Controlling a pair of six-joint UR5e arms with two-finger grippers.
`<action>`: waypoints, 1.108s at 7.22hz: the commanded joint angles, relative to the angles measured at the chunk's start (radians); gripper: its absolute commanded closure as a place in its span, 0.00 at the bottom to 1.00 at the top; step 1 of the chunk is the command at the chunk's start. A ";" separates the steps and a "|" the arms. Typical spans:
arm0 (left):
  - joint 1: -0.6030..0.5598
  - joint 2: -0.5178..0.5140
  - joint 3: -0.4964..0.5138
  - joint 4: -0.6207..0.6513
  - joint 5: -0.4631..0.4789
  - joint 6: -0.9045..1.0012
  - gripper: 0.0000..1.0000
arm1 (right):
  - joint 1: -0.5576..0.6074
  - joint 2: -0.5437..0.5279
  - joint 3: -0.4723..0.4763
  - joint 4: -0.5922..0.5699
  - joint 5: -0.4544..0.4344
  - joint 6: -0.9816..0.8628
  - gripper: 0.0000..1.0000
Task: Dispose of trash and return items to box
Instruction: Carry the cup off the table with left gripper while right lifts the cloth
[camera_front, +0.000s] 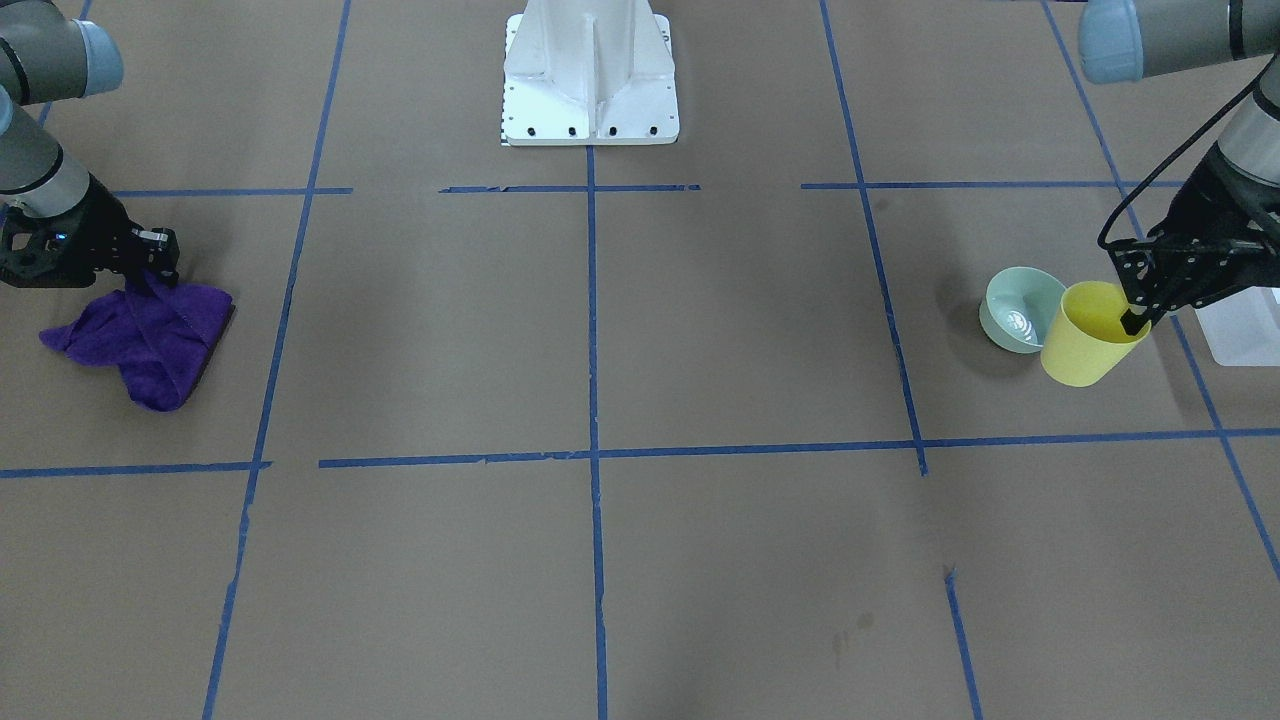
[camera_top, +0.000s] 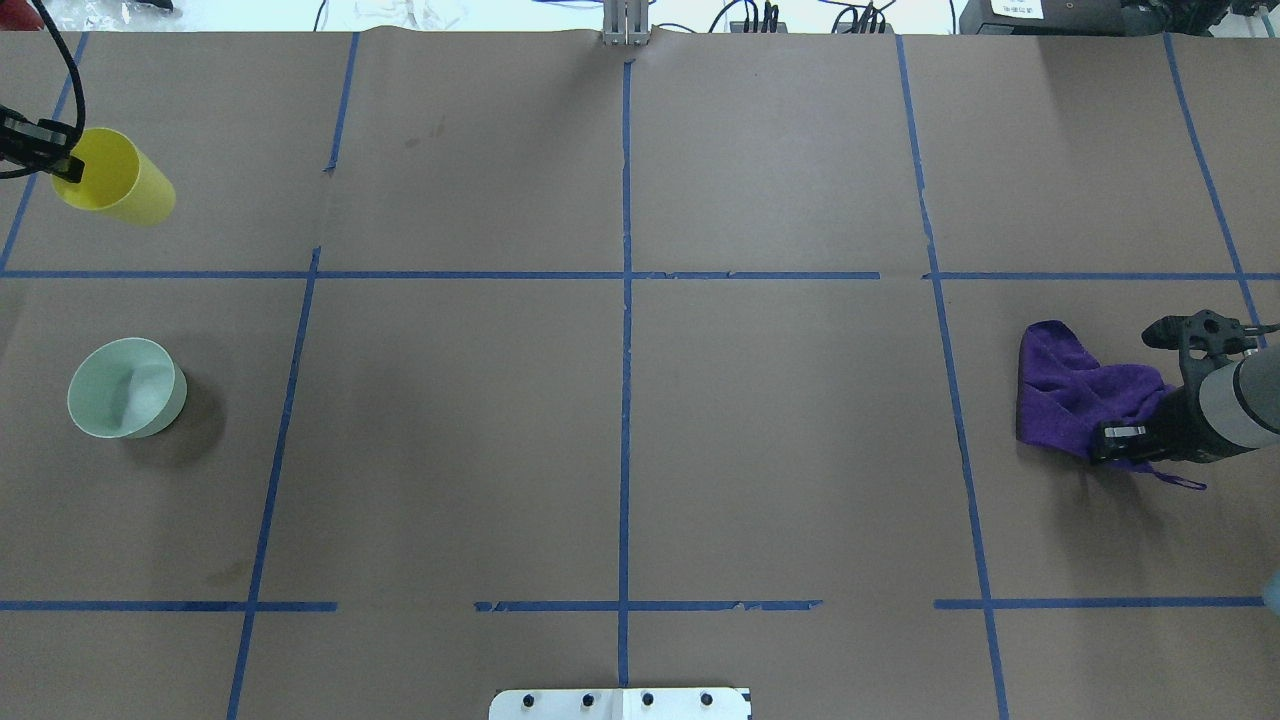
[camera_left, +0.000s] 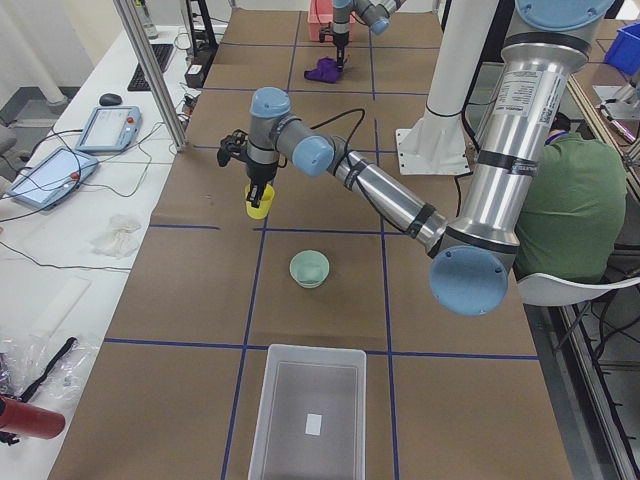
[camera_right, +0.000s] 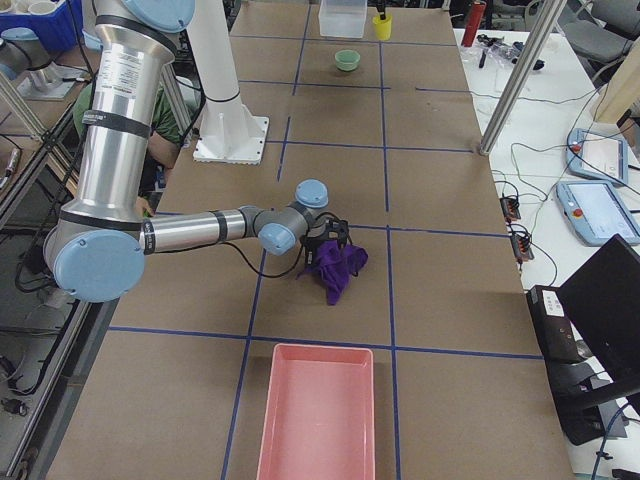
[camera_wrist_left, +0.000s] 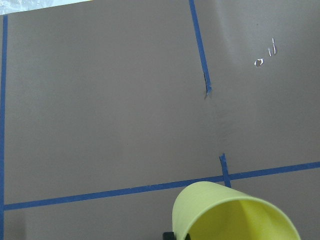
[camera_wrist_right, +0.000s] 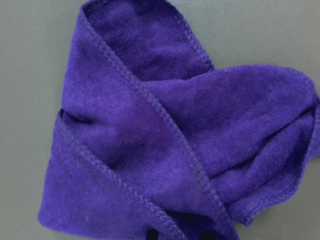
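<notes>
Exterior left, box (camera_left: 272, 398), white label (camera_left: 314, 424) unreadable

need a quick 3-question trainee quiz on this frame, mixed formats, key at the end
1. Multiple choice: what does the left gripper hold? A) mint bowl B) yellow cup C) purple cloth
2. True or false: the mint bowl sits inside the frosted bin.
3. Fill in: the right gripper is closing on the ____.

Key:
1. B. One finger is inside the rim, and the cup hangs tilted.
2. False. The bowl stands on the table, apart from the bin, and nothing shows inside the bin.
3. purple cloth
</notes>
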 joint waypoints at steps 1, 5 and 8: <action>-0.048 0.004 0.030 0.002 -0.002 0.082 1.00 | 0.060 0.005 0.010 0.001 -0.005 0.000 1.00; -0.249 0.004 0.203 -0.003 -0.002 0.438 1.00 | 0.277 0.005 0.197 -0.110 0.163 -0.001 1.00; -0.342 0.081 0.308 -0.015 -0.003 0.656 1.00 | 0.509 0.002 0.262 -0.111 0.384 -0.003 1.00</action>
